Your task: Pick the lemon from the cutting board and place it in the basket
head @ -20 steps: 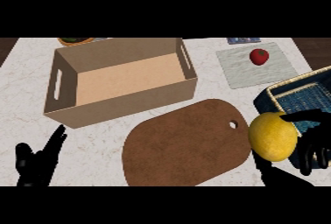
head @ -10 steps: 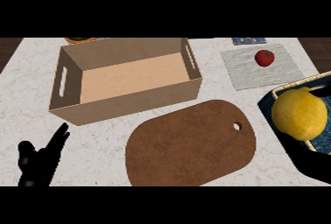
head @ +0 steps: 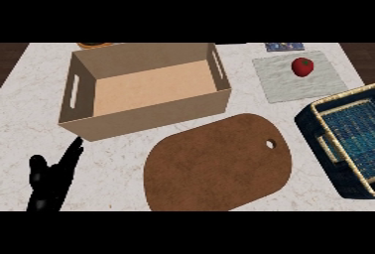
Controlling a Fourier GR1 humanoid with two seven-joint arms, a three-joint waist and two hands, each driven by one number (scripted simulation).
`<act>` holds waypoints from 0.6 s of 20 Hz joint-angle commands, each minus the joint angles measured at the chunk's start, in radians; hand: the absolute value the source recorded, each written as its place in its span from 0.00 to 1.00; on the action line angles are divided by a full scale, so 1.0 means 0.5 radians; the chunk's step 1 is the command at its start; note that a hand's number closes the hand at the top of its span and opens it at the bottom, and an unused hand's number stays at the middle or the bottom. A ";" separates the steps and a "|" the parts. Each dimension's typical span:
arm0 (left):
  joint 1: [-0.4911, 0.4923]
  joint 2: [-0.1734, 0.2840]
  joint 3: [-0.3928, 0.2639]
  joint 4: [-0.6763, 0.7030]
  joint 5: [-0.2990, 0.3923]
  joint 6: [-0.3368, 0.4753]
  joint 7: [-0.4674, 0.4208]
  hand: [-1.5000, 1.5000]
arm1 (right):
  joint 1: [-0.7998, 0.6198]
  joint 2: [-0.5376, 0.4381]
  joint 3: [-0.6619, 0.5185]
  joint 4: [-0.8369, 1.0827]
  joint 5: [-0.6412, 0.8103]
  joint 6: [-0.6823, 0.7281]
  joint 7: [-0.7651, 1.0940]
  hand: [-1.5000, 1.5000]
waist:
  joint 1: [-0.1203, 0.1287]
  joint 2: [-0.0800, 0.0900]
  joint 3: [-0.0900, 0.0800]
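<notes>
The brown cutting board (head: 212,166) lies bare in the middle of the counter, its hanging hole toward the right. A dark blue basket (head: 344,96) with a tan woven rim sits at the right edge, partly cut off by the view. No lemon shows anywhere, neither on the board nor in the part of the basket that I can see. My left hand (head: 47,181) rests at the lower left with straight fingers pointing up, holding nothing. My right hand is out of view.
An open cardboard box (head: 147,116) with handle slots stands behind the board at the left. At the back right a red fruit (head: 302,66) sits on a grey mat (head: 285,89). A small blue item (head: 284,46) lies at the far edge.
The right hand carried the lemon from beside the board to over the basket, and now both are gone from view. The left hand stayed in place.
</notes>
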 commanded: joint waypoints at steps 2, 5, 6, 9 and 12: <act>0.004 -0.088 -0.058 0.155 0.010 -0.032 0.029 0.50 | -0.071 -0.189 -0.351 0.557 -0.316 0.338 -0.310 1.00 | 0.042 0.020 -0.026; -0.021 -0.069 -0.048 0.142 -0.006 -0.027 0.064 0.50 | 0.060 -0.354 -0.367 0.673 0.056 0.354 -0.391 1.00 | 0.039 0.030 -0.027; 0.008 -0.081 -0.058 0.178 -0.037 -0.025 0.004 0.50 | 0.114 -0.307 -0.388 0.692 0.121 0.303 -0.448 1.00 | 0.036 0.024 -0.027; -0.023 -0.092 -0.027 0.186 -0.023 -0.029 0.007 0.50 | 0.107 -0.371 -0.305 0.841 0.185 0.455 -0.671 1.00 | 0.058 0.019 -0.028; 0.036 -0.078 -0.020 0.202 -0.009 -0.070 -0.001 0.50 | 0.167 -0.459 -0.386 1.020 0.257 0.560 -1.009 0.00 | 0.054 0.018 -0.027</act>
